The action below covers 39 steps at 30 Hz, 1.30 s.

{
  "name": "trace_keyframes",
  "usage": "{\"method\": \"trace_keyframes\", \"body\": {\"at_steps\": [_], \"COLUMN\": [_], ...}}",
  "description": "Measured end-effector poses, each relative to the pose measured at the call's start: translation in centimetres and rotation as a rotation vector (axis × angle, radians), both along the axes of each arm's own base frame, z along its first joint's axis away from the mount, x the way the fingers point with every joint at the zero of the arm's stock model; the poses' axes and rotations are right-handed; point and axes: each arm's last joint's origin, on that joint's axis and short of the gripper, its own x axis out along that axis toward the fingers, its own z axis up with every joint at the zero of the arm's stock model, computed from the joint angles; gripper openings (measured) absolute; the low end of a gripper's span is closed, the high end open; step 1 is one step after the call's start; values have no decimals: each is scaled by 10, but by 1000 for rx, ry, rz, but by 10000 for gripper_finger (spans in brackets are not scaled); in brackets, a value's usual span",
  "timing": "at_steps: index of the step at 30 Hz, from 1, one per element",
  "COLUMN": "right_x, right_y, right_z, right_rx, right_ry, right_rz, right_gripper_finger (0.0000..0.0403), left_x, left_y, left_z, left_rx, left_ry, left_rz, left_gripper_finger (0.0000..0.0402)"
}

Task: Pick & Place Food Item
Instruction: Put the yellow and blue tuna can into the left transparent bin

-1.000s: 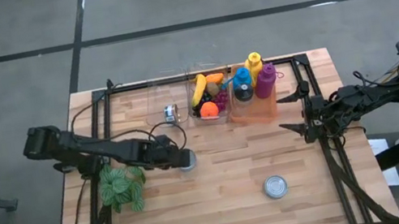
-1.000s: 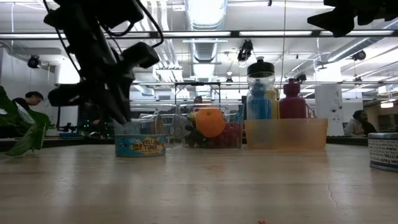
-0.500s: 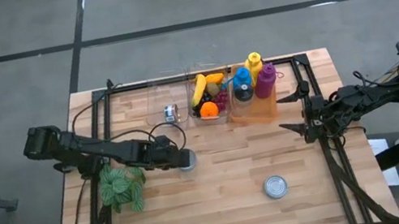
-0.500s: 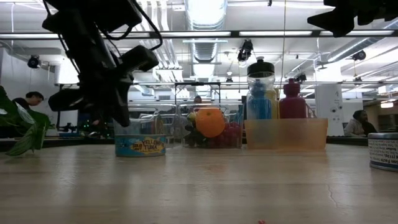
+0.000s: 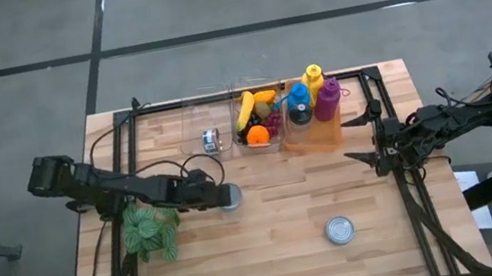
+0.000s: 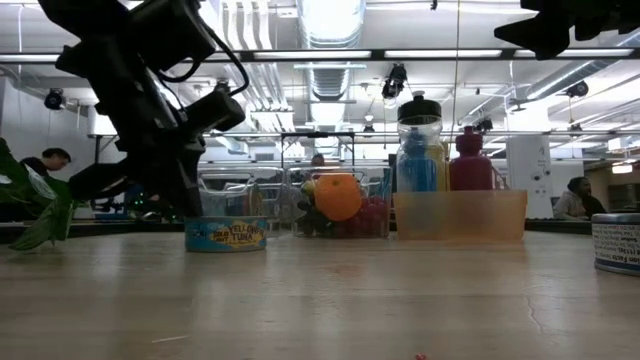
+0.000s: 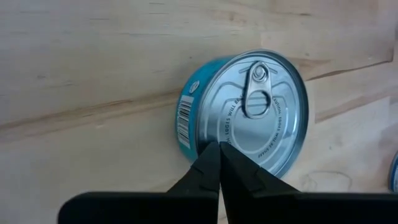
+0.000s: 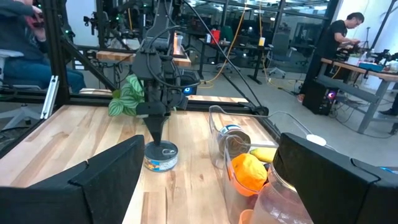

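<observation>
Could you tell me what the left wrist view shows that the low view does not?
Only the left wrist view shows the tuna can from above: its pull-tab lid and barcode, with the left tool shut, its tip over the lid's edge. Only the low view shows the can's yellow lettering, the orange, the bottles in the bin and a second can. Both show the can on the wooden table.

The desk [image 5: 275,244] is pale wood with lines in it, smooth and a bit shiny. The tuna can [image 7: 245,127] has a shiny silver metal lid and a blue paper label. The left hand [image 7: 219,163] is dull black. The bins [image 5: 258,121] are clear plastic, but the one with the bottles is orange.
</observation>
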Motion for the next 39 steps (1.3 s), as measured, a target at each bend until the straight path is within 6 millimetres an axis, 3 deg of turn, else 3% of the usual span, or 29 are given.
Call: {"method": "trace_keyframes", "body": {"at_steps": [21, 30, 39], "right_x": [0, 0, 0], "right_y": [0, 0, 0], "right_z": [0, 0, 0], "right_rx": [-2, -2, -2], "right_ry": [1, 1, 1], "right_rz": [0, 0, 0], "right_gripper_finger": [371, 371, 371], "left_x": [-8, -15, -15], "left_y": [1, 2, 2], "left_z": [6, 20, 17], "left_rx": [-22, -20, -12], "left_ry": [7, -24, -8], "left_rz": [0, 28, 30], "left_gripper_finger": [0, 0, 0]}}
